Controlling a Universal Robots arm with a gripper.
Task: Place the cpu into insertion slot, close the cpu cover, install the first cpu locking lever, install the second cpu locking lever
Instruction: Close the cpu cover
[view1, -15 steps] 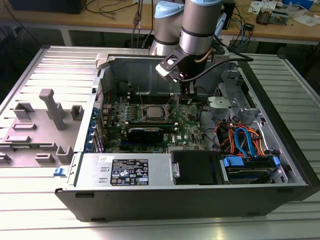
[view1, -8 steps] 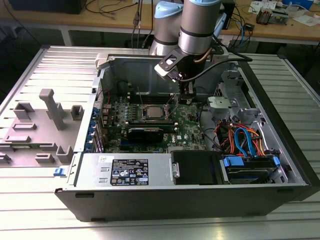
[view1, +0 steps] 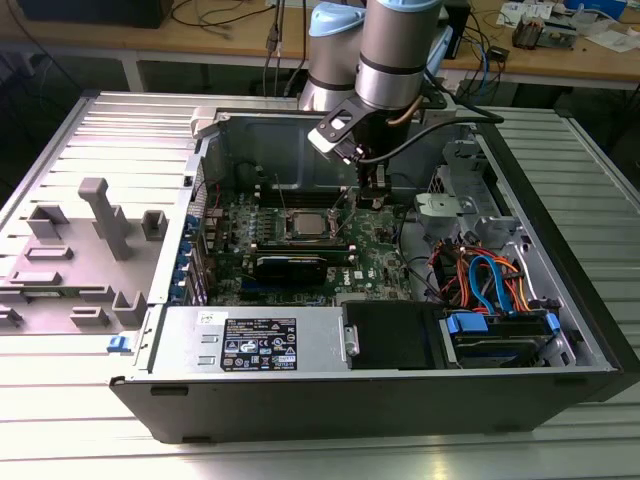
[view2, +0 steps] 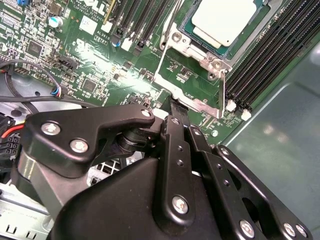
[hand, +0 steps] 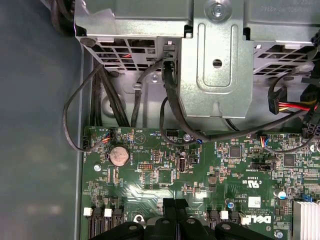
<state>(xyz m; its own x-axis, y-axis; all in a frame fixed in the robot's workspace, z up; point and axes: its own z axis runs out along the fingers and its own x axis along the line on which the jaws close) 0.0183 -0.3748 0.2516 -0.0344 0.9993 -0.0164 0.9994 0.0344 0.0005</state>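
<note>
The cpu (view2: 225, 20) shows its silvery top inside the insertion slot (view2: 200, 102) on the green motherboard; in the exterior view the cpu (view1: 305, 222) sits mid-board in the open case. The cpu cover (view2: 186, 44) stands open beside the chip as a thin metal frame. A thin lever rod (view2: 163, 52) runs along one side of the socket. My gripper (view2: 175, 107) is shut, its black fingers pressed together, tips right at the socket frame's edge. In the exterior view the gripper (view1: 372, 195) hangs just to that view's right of the socket. The first wrist view shows the gripper (hand: 175, 204) low over the board.
Long black memory slots (view2: 270, 55) flank the socket. A metal drive cage (hand: 215, 65) with black cables stands close by. Orange and blue cables (view1: 490, 280) fill the case on the exterior view's right; a grey plastic fixture (view1: 95, 240) lies outside on its left.
</note>
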